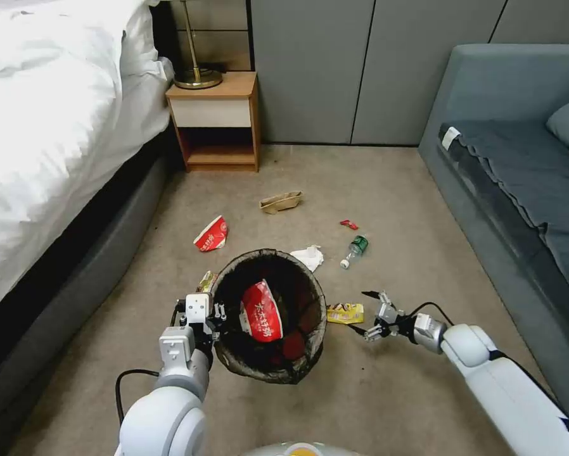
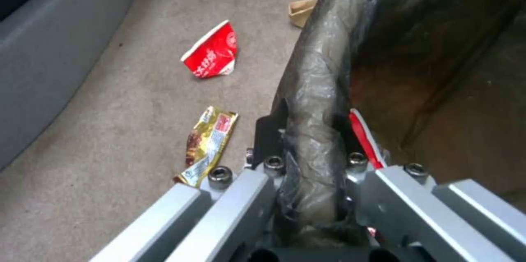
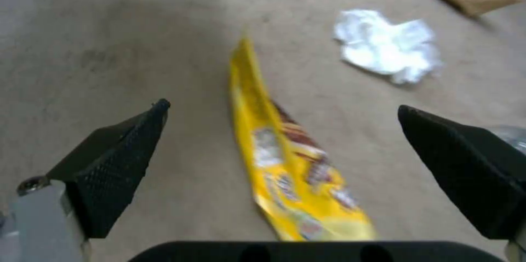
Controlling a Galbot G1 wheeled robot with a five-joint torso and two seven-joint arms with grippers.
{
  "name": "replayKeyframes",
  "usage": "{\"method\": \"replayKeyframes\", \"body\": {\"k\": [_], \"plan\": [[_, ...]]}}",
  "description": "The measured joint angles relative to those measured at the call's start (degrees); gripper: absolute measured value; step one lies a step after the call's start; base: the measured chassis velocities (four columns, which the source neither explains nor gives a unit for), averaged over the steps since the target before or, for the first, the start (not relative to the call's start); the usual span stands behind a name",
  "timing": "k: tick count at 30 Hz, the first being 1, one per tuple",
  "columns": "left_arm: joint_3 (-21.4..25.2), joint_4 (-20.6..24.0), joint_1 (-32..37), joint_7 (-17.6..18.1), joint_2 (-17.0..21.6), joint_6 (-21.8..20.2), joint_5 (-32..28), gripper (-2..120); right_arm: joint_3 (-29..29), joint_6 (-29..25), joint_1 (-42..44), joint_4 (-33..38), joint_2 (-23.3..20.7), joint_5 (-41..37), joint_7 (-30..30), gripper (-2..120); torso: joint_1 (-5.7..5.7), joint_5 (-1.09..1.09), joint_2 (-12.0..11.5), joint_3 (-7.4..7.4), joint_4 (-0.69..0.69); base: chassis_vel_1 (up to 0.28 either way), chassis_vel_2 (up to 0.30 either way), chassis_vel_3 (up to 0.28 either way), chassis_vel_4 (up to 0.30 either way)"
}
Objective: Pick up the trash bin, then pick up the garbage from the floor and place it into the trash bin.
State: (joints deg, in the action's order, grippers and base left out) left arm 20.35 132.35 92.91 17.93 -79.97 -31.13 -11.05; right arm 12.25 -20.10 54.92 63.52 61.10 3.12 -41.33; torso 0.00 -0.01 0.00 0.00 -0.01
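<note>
The trash bin (image 1: 294, 278), lined with a dark bag, hangs tilted just above the carpet. My left gripper (image 1: 218, 315) is shut on its near-left rim, and the wrist view shows the left gripper (image 2: 308, 139) pinching the bag-covered rim (image 2: 323, 73). A crushed red-and-white cup (image 1: 261, 311) lies inside. My right gripper (image 1: 372, 315) is open, low over the floor right of the bin. A yellow wrapper (image 1: 346, 313) lies just in front of it, lined up between the spread fingers of the right gripper (image 3: 282, 106) as the yellow wrapper (image 3: 285, 163).
More garbage lies on the carpet: a red-and-white cup (image 1: 211, 234), tan paper (image 1: 281, 201), a white tissue (image 1: 308, 256), a green bottle (image 1: 354, 250), a small red scrap (image 1: 348, 224) and a wrapper (image 2: 208, 145) left of the bin. Bed (image 1: 44, 126) left, sofa (image 1: 519, 177) right, nightstand (image 1: 218, 123) behind.
</note>
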Motion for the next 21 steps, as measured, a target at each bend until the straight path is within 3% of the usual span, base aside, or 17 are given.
{"method": "replayKeyframes", "body": {"k": [3, 6, 21], "plan": [[-0.1, -0.05, 0.36, 0.0, -0.46, -0.04, 0.78, 0, -1.68, -1.68, -4.12, -7.86, 5.6, 2.89, -0.95, 100, 0.0, 0.02, 0.0, 0.0, 0.02, 0.0, 0.0, 0.0, 0.0], [-0.13, -0.06, 0.66, -0.01, -0.77, -0.04, 1.18, 0, -2.23, -1.71, -5.85, -10.77, 7.53, 3.27, -0.83, 100, 0.0, 0.01, 0.0, 0.0, 0.02, 0.0, 0.0, 0.0, 0.0], [-0.28, -0.5, 1.82, -0.21, -1.62, 0.46, 2.84, 0, -1.0, -1.56, -11.9, -24.85, 11.71, 6.51, 3.0, 100, 0.0, 0.01, 0.0, 0.0, 0.0, 0.0, 0.0, 0.0, 0.0]]}}
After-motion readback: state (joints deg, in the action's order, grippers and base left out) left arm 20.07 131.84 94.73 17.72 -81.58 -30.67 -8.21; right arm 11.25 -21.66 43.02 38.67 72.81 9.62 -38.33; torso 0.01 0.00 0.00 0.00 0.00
